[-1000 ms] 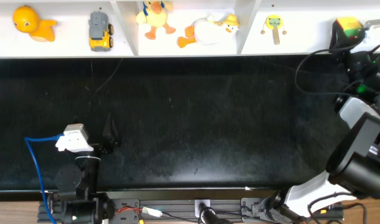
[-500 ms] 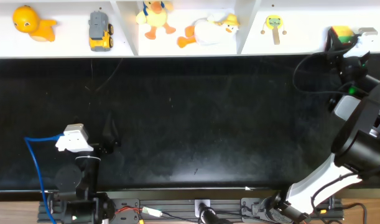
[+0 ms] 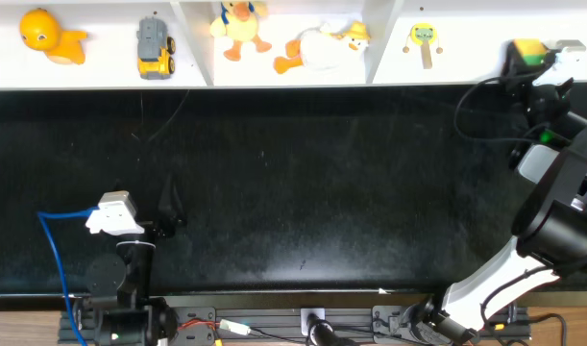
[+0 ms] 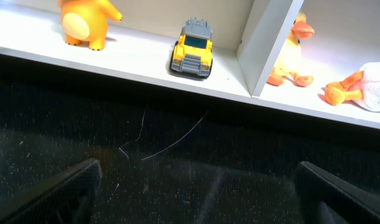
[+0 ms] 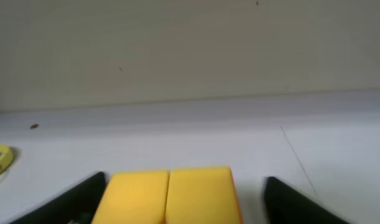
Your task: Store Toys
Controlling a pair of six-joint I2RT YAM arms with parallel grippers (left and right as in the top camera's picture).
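Now deeper in the shelf's (image 3: pixel 274 81) right bay, right pincer (image 5: pixel 185 184) open astride yellow block (image 5: pixel 171 198); left pincer (image 4: pixel 197 173) open.

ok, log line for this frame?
task: store toys | right claw: open, either side of yellow block on shelf | left claw: open, empty, above black table | toy truck: shelved

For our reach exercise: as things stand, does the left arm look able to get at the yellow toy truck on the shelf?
Probably yes. The toy truck stands alone near the front edge of the shelf, nothing stands on the black table before it, and the left gripper faces it, open.
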